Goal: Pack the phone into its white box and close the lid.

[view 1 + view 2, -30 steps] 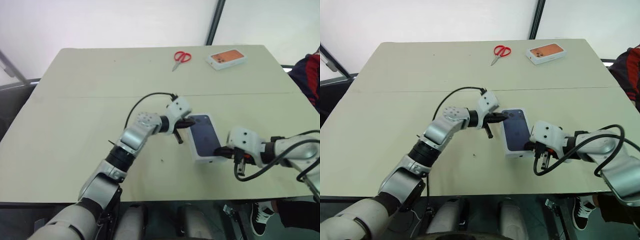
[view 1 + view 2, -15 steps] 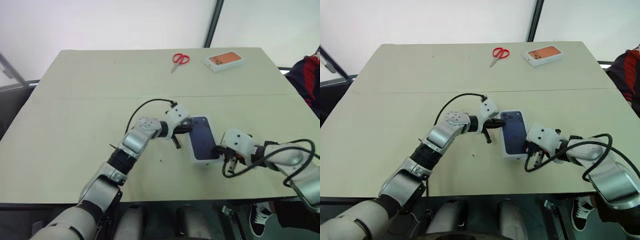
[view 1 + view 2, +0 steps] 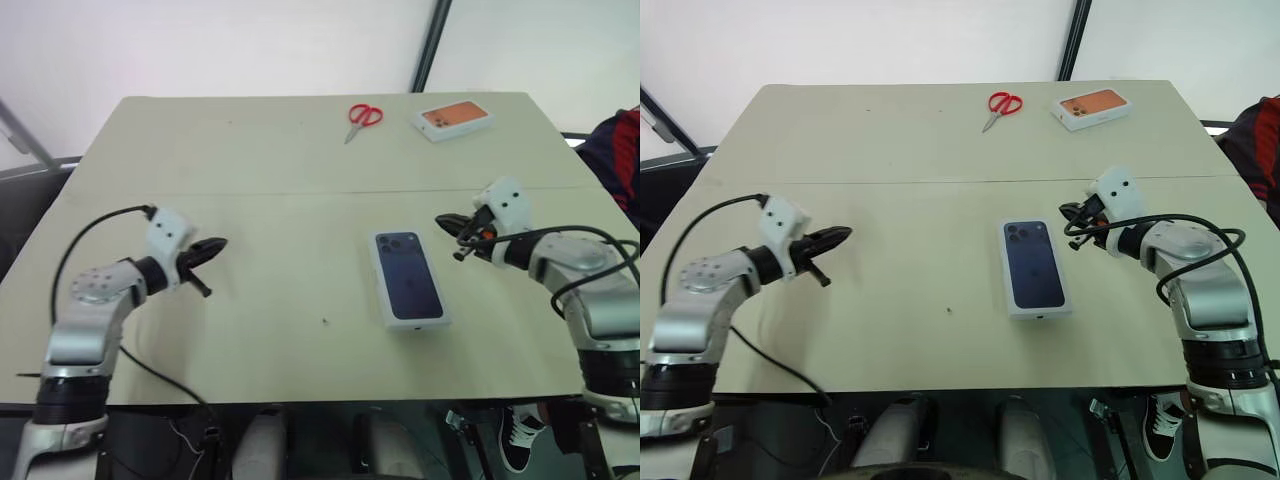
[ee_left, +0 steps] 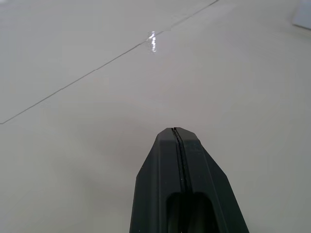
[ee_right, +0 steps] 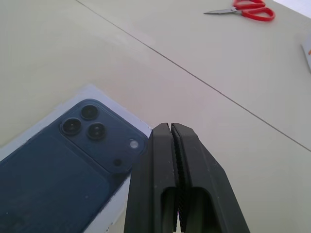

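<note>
White rectangular cardboard lid with dark blue phone picture on top (image 3: 407, 277) lies flat on the pale beige table (image 3: 260, 160), a bit right of centre, toward the near edge. Long side runs near-to-far, slightly angled. Picture shows a camera cluster at its far-left corner; a thin white rim shows around the dark print. Lid sits squarely down, so the box reads as closed; tray and phone underneath can't be seen.

Left end effector (image 3: 218, 244) with black fingers hovers over bare table well to the left of the lid, tips pointing right toward it. Fingers pressed together, holding nothing; the left wrist view shows them meeting in a thin seam (image 4: 177, 145).

Right end effector (image 3: 443, 221) is just right of and slightly beyond the lid's far end, apart from it, pointing left. Fingers also closed together and empty; the right wrist view shows the ribbed pads (image 5: 187, 160) meeting above the lid's camera corner.

Red-handled scissors (image 3: 361, 118) lie at the far side of the table, near the middle. White box with orange top (image 3: 454, 118) is to their right, by the far-right corner. Both well apart from the lid. Straight seam crosses the table left to right beyond the lid. Nothing lies between either end effector and the lid.
</note>
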`<action>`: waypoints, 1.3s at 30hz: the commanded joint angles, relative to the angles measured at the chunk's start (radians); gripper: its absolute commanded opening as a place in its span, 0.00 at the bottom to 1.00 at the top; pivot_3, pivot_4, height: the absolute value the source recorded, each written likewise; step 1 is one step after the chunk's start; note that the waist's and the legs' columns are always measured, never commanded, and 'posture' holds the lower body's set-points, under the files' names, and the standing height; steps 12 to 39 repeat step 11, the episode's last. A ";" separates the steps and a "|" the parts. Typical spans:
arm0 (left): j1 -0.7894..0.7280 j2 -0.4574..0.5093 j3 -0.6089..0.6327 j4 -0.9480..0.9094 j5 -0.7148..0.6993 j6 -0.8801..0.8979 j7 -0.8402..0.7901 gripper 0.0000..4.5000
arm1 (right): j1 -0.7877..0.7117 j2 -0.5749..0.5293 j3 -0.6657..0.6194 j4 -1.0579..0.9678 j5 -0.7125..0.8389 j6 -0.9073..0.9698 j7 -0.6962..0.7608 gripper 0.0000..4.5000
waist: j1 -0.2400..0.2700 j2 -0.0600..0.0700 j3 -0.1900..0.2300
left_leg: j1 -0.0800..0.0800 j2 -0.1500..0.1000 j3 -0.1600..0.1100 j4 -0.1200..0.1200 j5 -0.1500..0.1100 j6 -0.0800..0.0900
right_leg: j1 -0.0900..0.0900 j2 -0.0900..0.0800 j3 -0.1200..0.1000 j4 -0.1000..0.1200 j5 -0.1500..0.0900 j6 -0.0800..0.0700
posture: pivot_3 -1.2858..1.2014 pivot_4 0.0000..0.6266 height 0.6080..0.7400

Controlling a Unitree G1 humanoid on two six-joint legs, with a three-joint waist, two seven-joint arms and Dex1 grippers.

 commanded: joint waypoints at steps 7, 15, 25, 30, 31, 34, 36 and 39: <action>0.075 0.025 0.072 -0.086 -0.036 0.007 0.063 0.00 | -0.050 0.021 0.037 0.048 -0.003 -0.070 0.036 0.02 | -0.002 0.000 0.000 | 0.000 0.001 0.000 -0.001 -0.001 0.001 | 0.000 0.000 0.000 0.000 0.000 0.000 | 0.52 0.24 1.00; 0.068 0.021 0.049 -0.084 -0.040 0.008 0.083 0.00 | -0.048 0.031 0.045 0.040 -0.007 -0.070 0.028 0.02 | -0.004 0.000 0.000 | 0.000 0.001 0.000 -0.001 -0.001 0.001 | -0.001 0.001 0.000 0.000 0.000 0.000 | 0.52 0.24 1.00; 0.068 0.021 0.049 -0.084 -0.040 0.008 0.083 0.00 | -0.048 0.031 0.045 0.040 -0.007 -0.070 0.028 0.02 | -0.004 0.000 0.000 | 0.000 0.001 0.000 -0.001 -0.001 0.001 | -0.001 0.001 0.000 0.000 0.000 0.000 | 0.52 0.24 1.00; 0.068 0.021 0.049 -0.084 -0.040 0.008 0.083 0.00 | -0.048 0.031 0.045 0.040 -0.007 -0.070 0.028 0.02 | -0.004 0.000 0.000 | 0.000 0.001 0.000 -0.001 -0.001 0.001 | -0.001 0.001 0.000 0.000 0.000 0.000 | 0.52 0.24 1.00; 0.068 0.021 0.049 -0.084 -0.040 0.008 0.083 0.00 | -0.048 0.031 0.045 0.040 -0.007 -0.070 0.028 0.02 | -0.004 0.000 0.000 | 0.000 0.001 0.000 -0.001 -0.001 0.001 | -0.001 0.001 0.000 0.000 0.000 0.000 | 0.52 0.24 1.00; 0.068 0.021 0.049 -0.084 -0.040 0.008 0.083 0.00 | -0.048 0.031 0.045 0.040 -0.007 -0.070 0.028 0.02 | -0.004 0.000 0.000 | 0.000 0.001 0.000 -0.001 -0.001 0.001 | -0.001 0.001 0.000 0.000 0.000 0.000 | 0.52 0.24 1.00; 0.068 0.021 0.049 -0.084 -0.040 0.008 0.083 0.00 | -0.048 0.031 0.045 0.040 -0.007 -0.070 0.028 0.02 | -0.004 0.000 0.000 | 0.000 0.001 0.000 -0.001 -0.001 0.001 | -0.001 0.001 0.000 0.000 0.000 0.000 | 0.52 0.24 1.00; 0.068 0.021 0.049 -0.084 -0.040 0.008 0.083 0.00 | -0.048 0.031 0.045 0.040 -0.007 -0.070 0.028 0.02 | -0.004 0.000 0.000 | 0.000 0.001 0.000 -0.001 -0.001 0.001 | -0.001 0.001 0.000 0.000 0.000 0.000 | 0.52 0.24 1.00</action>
